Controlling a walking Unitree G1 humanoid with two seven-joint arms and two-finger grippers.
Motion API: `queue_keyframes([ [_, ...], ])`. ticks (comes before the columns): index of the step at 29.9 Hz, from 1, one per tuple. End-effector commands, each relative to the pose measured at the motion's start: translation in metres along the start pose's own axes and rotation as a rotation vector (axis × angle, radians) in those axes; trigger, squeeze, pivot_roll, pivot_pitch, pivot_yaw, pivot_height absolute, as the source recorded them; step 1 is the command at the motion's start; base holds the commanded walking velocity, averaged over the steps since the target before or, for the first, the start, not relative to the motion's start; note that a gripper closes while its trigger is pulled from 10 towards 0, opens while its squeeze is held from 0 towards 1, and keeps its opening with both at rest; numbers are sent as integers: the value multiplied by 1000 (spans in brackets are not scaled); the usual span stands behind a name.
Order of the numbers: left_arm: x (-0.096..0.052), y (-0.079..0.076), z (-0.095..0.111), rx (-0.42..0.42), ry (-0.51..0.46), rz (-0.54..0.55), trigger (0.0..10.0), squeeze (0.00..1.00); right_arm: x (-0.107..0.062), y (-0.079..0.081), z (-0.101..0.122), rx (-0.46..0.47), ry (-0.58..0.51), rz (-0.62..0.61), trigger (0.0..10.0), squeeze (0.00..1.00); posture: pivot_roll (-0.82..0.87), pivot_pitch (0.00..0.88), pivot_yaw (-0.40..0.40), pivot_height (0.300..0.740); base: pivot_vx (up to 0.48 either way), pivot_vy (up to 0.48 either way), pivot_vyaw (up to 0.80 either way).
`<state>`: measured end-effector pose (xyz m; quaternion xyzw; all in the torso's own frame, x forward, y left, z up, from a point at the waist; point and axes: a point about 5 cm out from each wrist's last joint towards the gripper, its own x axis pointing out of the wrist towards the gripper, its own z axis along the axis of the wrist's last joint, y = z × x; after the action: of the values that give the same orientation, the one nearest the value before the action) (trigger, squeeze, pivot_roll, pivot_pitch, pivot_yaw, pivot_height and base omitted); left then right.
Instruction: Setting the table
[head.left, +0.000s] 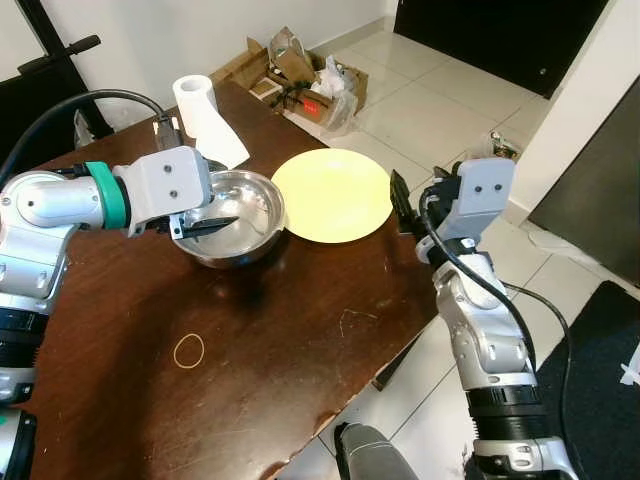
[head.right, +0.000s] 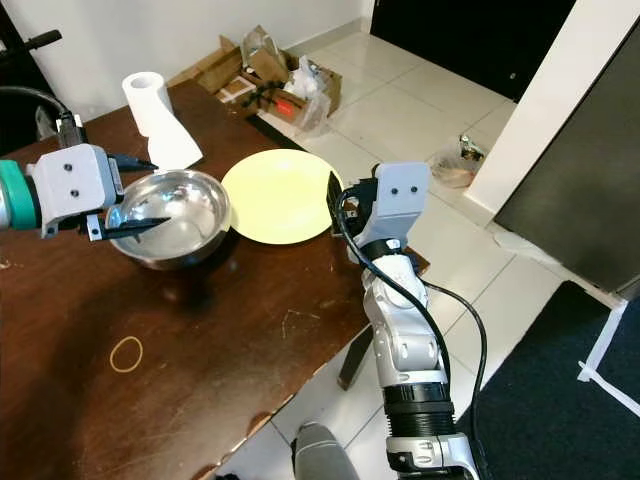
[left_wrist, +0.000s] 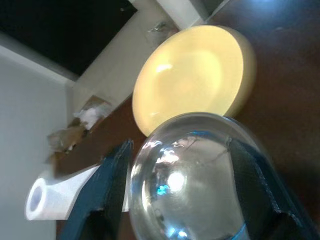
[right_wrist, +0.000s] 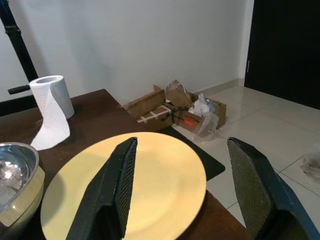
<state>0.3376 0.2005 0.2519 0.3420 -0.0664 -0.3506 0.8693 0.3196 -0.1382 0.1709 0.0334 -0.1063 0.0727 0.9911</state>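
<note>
Dark brown wood makes up the table (head.left: 250, 380) in front of me, and pale shiny tiles cover the floor beyond it. On my left, my left gripper (head.left: 210, 213) hangs over the left side of a shiny round metal bowl (head.left: 245, 215). Its two black fingers (left_wrist: 107, 192) are spread wide apart, one on each side of the bowl, and I cannot tell if they touch it. Behind the bowl stands a white roll of paper towel (head.left: 196, 105) with a loose sheet hanging down onto the table. A small tan rubber band (head.left: 189, 350) lies closer to me on the wood. Just right of the bowl sits a flat round yellow plate (head.left: 335, 195); the two look like they touch. On the right, my right gripper (right_wrist: 182, 192) waits at the table's edge beside the plate, fingers wide apart, holding nothing. Torn cardboard boxes (head.left: 300, 80) lie on the floor behind the table.
</note>
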Motion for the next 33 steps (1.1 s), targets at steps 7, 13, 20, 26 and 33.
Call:
queue_keyframes([
  [7,22,-7,-54,-429,175,607,10000,0,-2,5,-6,1,21,10,10000,0,-200,6,50,740,0,0,0],
  [13,24,7,-21,-384,19,819,10000,0,-2,5,-6,-2,24,16,10000,0,-203,3,48,740,0,0,0],
  [20,31,-9,-33,-513,176,621,10000,0,-1,4,-6,-2,23,15,10000,0,-195,5,48,740,0,0,0],
  [26,28,-25,-60,-551,360,572,10000,98,-2,5,-7,1,28,15,10000,0,-189,6,50,740,0,0,0],
  [33,23,-46,-83,-612,481,553,10000,1000,-2,6,-8,4,29,16,10000,0,-189,9,45,740,0,0,0],
])
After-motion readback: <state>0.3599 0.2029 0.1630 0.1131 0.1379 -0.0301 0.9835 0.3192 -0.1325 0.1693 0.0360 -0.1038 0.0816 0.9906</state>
